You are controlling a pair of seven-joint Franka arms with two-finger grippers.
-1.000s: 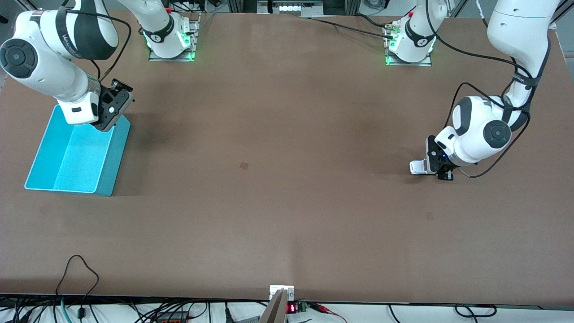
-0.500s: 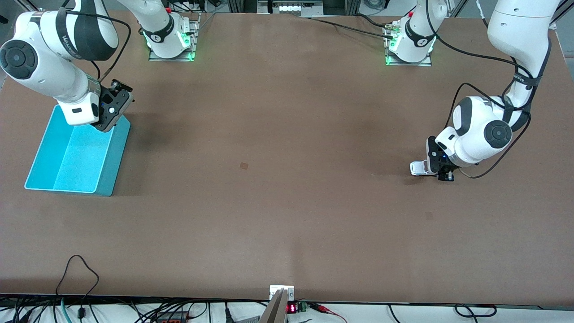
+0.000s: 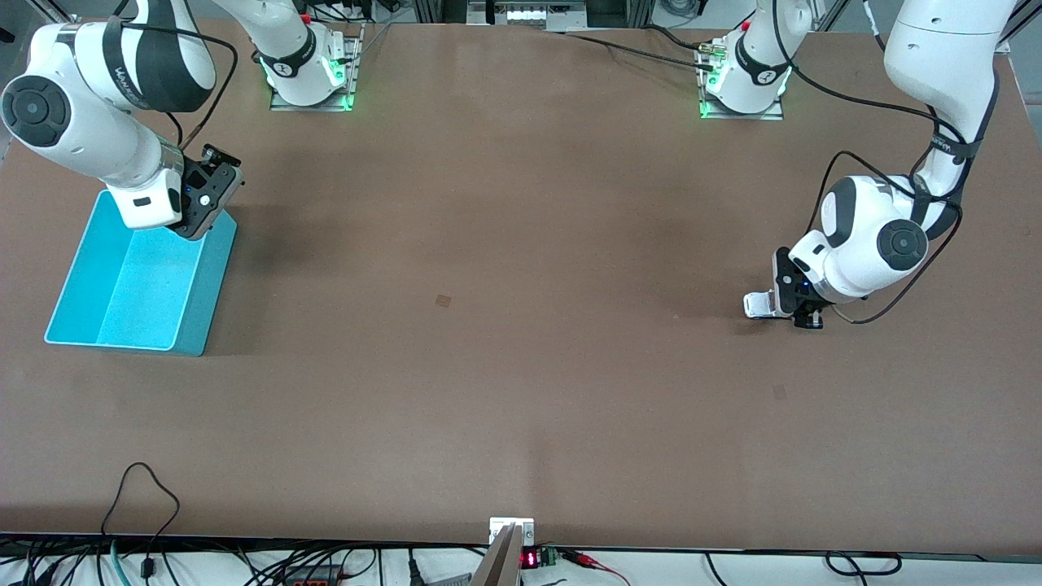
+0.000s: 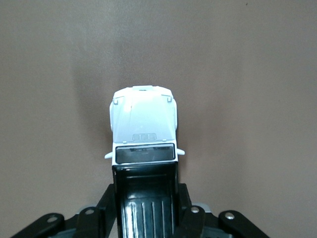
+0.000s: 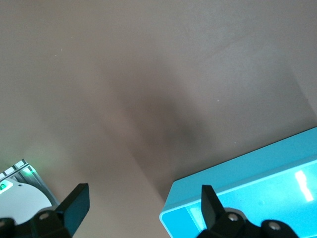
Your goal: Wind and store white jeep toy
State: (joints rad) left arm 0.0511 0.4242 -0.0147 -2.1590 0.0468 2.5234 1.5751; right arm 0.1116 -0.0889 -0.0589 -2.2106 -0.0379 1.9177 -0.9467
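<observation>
The white jeep toy (image 4: 143, 130) is clamped at its black rear section by the left gripper (image 4: 146, 210), whose dark fingers (image 4: 190, 218) are pressed in against both flanks of the body. In the front view the white jeep toy (image 3: 757, 304) is seen low at the table (image 3: 521, 285), toward the left arm's end, roughly midway between the edge where the bases stand and the edge nearest the front camera; whether its wheels touch the surface cannot be told. The left arm is folded down steeply from its base, the elbow raised high and the wrist bent so that the left gripper (image 3: 802, 313) is brought close to the tabletop.

The toy's hood is smooth, glossy white plastic with a dark windshield strip, small side mirrors, and a ribbed black panel at the rear.

The right gripper (image 5: 141, 206) is held with its black fingertips (image 5: 74, 201) spread wide, nothing between them. It is poised over the rim of the cyan bin (image 3: 134, 281) that lies closest to the bases, near the right arm's end of the table, where the right arm waits.

The bin is a rectangular, matte plastic tub with sloped walls. The table is covered in plain brown, slightly mottled matting. Cables (image 3: 146, 496) are draped along the edge nearest the front camera.
</observation>
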